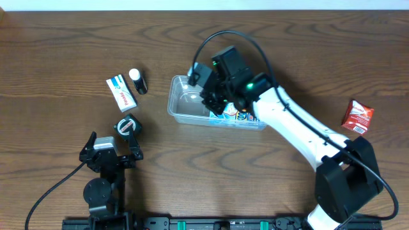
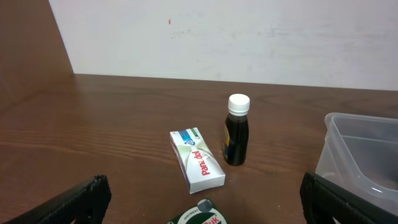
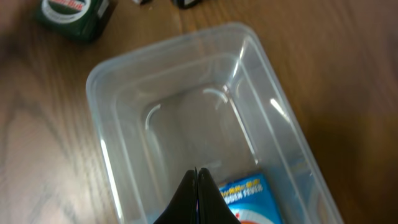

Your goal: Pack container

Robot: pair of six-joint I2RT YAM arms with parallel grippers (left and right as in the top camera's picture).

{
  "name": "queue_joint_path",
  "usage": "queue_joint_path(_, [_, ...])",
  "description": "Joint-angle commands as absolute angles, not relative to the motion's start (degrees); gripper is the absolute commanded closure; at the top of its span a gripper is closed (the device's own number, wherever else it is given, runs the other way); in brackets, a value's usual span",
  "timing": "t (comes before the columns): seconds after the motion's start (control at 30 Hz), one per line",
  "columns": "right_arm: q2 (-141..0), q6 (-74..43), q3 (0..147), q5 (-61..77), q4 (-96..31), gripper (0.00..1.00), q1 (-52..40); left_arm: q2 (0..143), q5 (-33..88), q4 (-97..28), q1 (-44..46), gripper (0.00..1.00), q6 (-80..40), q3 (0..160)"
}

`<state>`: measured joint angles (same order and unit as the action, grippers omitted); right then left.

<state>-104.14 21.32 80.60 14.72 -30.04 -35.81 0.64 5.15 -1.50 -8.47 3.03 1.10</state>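
Note:
The container is a clear tub at mid-table. A blue printed box lies flat in its right end. My right gripper hangs over the tub, shut with nothing between its fingers. In the right wrist view the gripper points down into the container, just beside the blue box. My left gripper rests open at the near left. A green ointment box lies on the table just ahead of its fingers.
A white medicine box and a dark bottle with a white cap stand left of the tub. A red carton lies at the far right. The green box lies just ahead of the left gripper.

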Motion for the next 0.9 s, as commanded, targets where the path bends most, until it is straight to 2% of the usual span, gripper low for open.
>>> queue_joint_path(0.0, [-105.9,18.9,80.6,9.0,-28.4,0.99,-37.4,0.3,5.8,-3.6,-8.5,0.02,3.4,0.2])
queue_joint_path(0.5, [-117.4,24.8,80.6,8.6,-26.1,0.99,-37.8,0.3,5.8,-3.6,-8.5,0.02,3.4,0.2])
queue_joint_path(0.87, [-118.1,29.3,80.6,2.5,-29.5,0.99,-37.8,0.3,5.8,-3.6,-8.5,0.02,3.4,0.2])
